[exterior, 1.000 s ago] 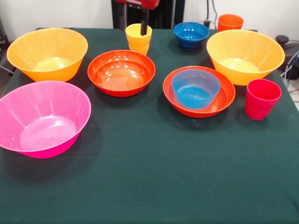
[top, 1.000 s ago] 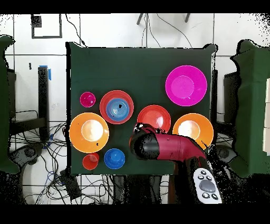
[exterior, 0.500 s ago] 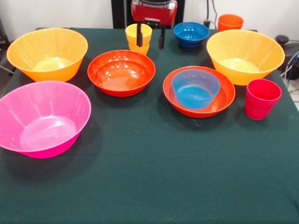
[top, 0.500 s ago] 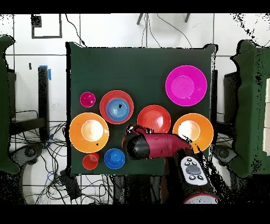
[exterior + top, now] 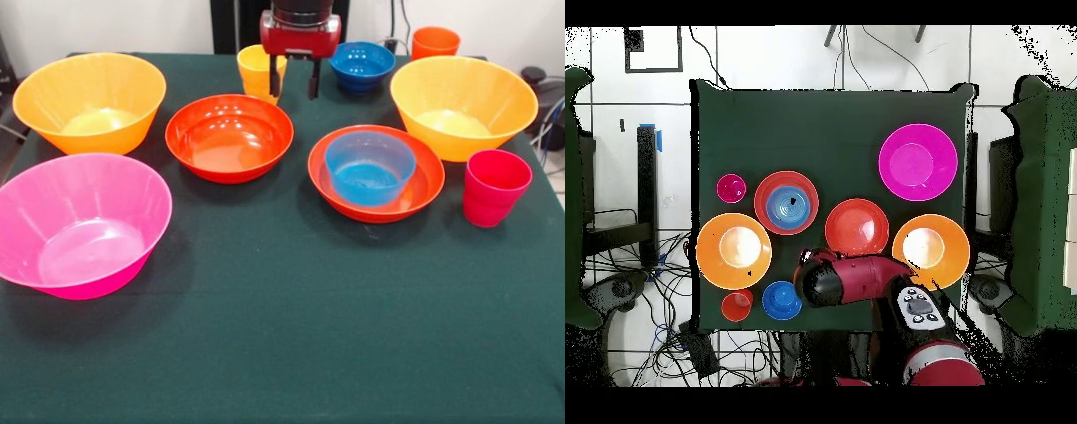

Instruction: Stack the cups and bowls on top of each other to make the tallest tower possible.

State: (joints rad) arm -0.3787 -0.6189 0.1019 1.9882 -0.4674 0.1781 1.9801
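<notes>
Cups (image 5: 495,186) and bowls (image 5: 229,137) upright, spread apart; one blue bowl (image 5: 369,167) nested.

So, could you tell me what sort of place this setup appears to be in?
Probably a robotics lab: a green-cloth-covered table of plastic bowls stands on a white tiled floor, loose black cables trail beside it, and a red robot arm reaches over it.

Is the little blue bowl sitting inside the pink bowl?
No, one small blue bowl sits inside a red-orange bowl; the pink bowl is empty.
</notes>
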